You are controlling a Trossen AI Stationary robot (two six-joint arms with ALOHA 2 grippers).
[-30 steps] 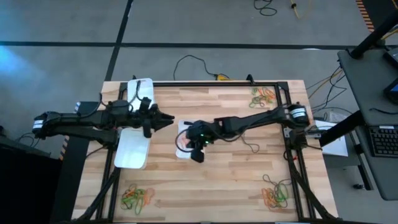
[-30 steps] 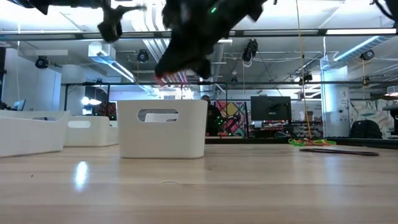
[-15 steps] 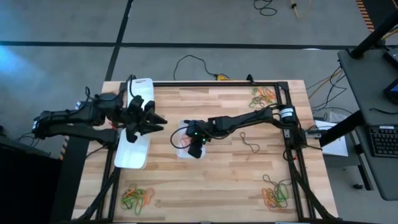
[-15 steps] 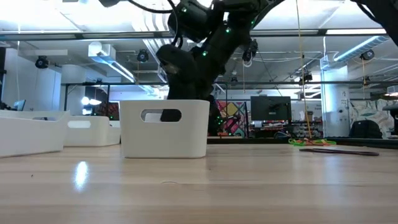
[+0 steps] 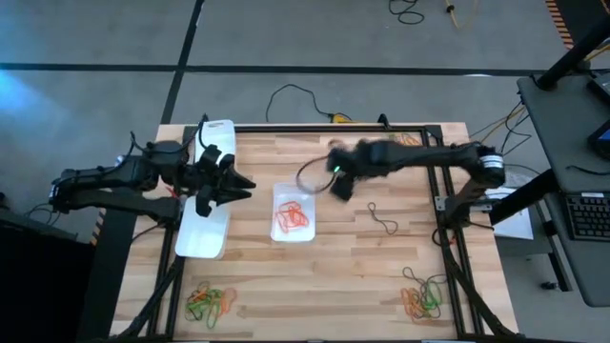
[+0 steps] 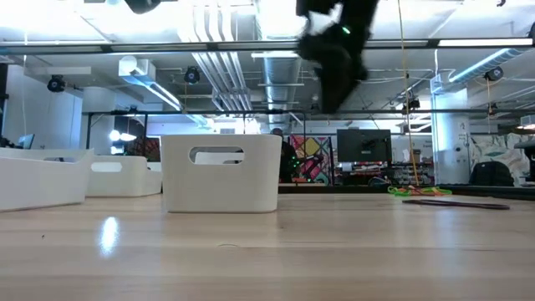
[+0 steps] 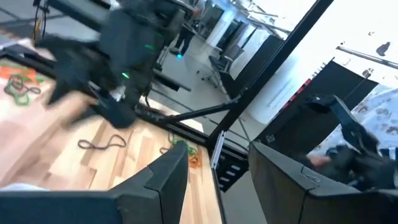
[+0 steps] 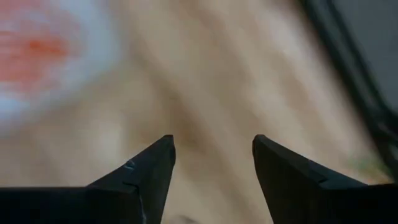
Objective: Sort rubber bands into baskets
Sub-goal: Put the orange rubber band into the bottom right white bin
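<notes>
The middle basket (image 5: 277, 235) holds orange rubber bands (image 5: 291, 217); in the low view it stands upright on the table (image 6: 221, 171). My right gripper (image 5: 338, 183) hangs open and empty above the bare wood just right of it, high in the low view (image 6: 333, 63); its wrist view (image 8: 212, 149) shows nothing between the fingers. My left gripper (image 5: 234, 181) is open and empty (image 7: 217, 163), above the far end of the left basket (image 5: 200, 243). A third basket (image 5: 217, 133) sits at the far left. Piles of mixed bands lie far right (image 5: 404, 145), near left (image 5: 210, 300) and near right (image 5: 424, 297).
One dark band (image 5: 382, 220) lies alone on the wood right of the middle basket. A black frame (image 5: 440, 191) runs along the table's edges. In the low view two more baskets (image 6: 50, 180) stand at the left, and bands (image 6: 422, 191) lie at the right.
My right gripper has risen out of the middle basket and swung toward the table's far right. The orange bands in that basket, hidden under it before, now show. My left gripper has drawn back a little toward the left edge.
</notes>
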